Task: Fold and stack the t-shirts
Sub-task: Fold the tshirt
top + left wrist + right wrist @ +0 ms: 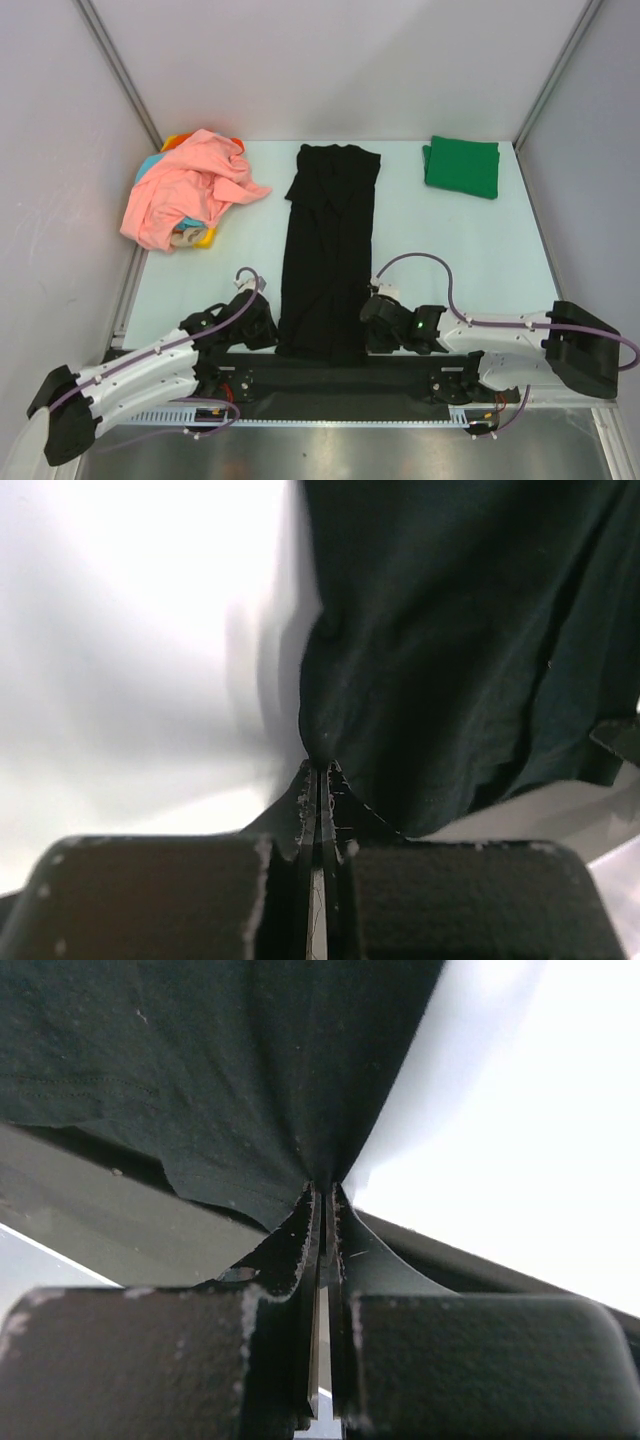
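Observation:
The black t-shirt [330, 250] lies as a long narrow strip down the middle of the table, its near end at the front edge. My left gripper [262, 325] is shut on its near left corner; the cloth [450, 650] bunches at the fingertips. My right gripper [378, 322] is shut on its near right corner, the cloth [220, 1070] pinched between the pads. A folded green t-shirt [462, 166] lies at the back right. A crumpled salmon-pink t-shirt [185, 195] tops a pile at the back left, with orange, teal and yellow cloth showing under it.
Grey walls with metal posts close the table at the left, back and right. A black rail [330, 375] runs along the front edge between the arm bases. Bare pale tabletop [460, 240] lies right of the black shirt.

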